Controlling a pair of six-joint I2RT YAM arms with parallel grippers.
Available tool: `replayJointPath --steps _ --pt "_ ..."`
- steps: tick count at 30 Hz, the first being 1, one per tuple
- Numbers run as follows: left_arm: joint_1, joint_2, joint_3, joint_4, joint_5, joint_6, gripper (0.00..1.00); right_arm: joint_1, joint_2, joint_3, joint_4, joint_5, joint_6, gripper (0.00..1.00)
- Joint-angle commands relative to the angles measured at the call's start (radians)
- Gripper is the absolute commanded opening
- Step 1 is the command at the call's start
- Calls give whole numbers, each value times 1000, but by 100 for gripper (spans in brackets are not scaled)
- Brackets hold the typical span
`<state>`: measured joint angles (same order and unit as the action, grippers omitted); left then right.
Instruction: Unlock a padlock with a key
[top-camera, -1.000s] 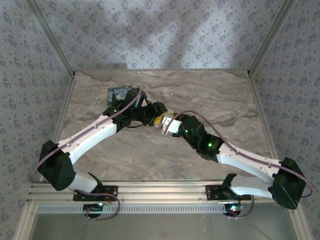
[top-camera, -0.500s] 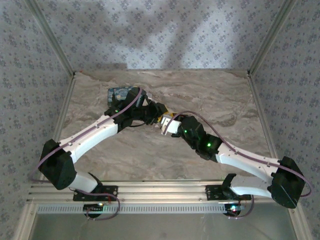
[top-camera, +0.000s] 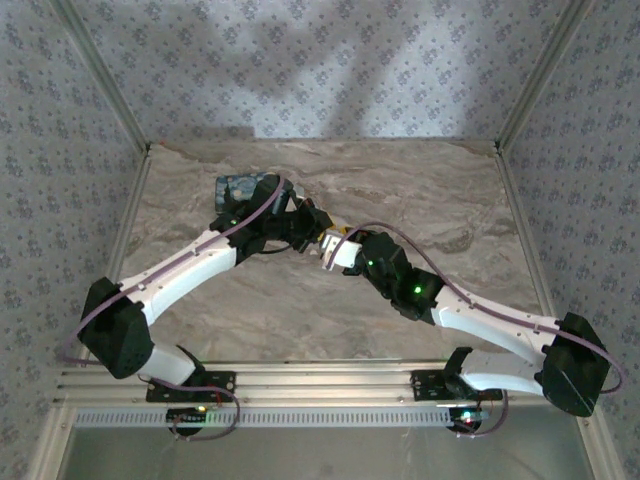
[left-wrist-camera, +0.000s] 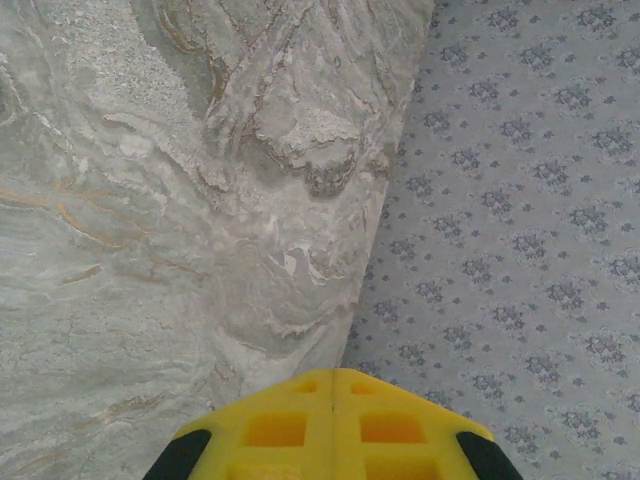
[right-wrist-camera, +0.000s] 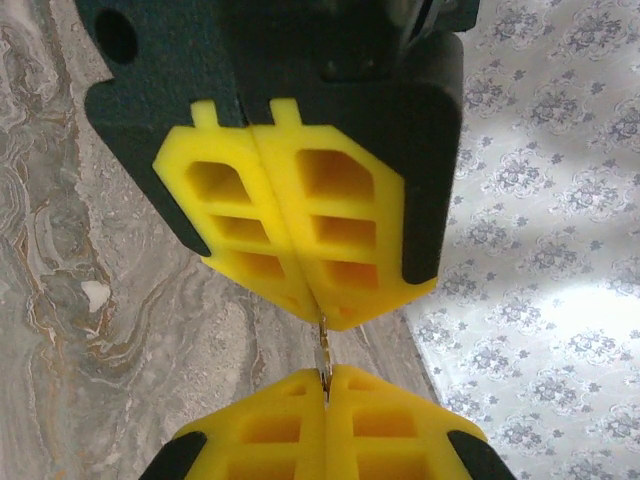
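Where both arms meet over the middle of the worktop (top-camera: 450, 200), the left tool (top-camera: 316, 233) and right tool (top-camera: 330, 244) sit tip to tip. Left wrist: its fingers (left-wrist-camera: 280, 430) are pressed together. Right wrist: both tools clamp one metal sliver (right-wrist-camera: 322, 350); key or padlock shackle, I cannot tell.

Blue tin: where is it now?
In the top view, the blue tin lies toward the far-left corner of the table, partly hidden by the left arm.
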<state>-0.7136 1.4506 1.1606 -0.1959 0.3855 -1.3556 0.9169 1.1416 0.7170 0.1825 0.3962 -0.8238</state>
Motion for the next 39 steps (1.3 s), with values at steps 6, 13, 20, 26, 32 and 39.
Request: replayJointPath --steps 6,13,20,26,32,39 --pt "2 16 -1 10 15 26 0 -31 -22 53 -71 -79 107 13" --pt "31 -27 -16 29 -28 313 0 -209 -151 37 -200 -506 335 45" --pt "43 -99 -21 25 -22 590 0 -560 -152 -9 -57 -1174 819 67" --pt "45 -143 5 -11 76 790 0 -614 -13 11 169 -1444 1125 68" --pt "49 -158 25 -46 167 886 0 -581 65 67 202 -1532 1150 67" --pt "48 -150 28 -41 213 898 0 -534 128 134 139 -1574 1110 62"
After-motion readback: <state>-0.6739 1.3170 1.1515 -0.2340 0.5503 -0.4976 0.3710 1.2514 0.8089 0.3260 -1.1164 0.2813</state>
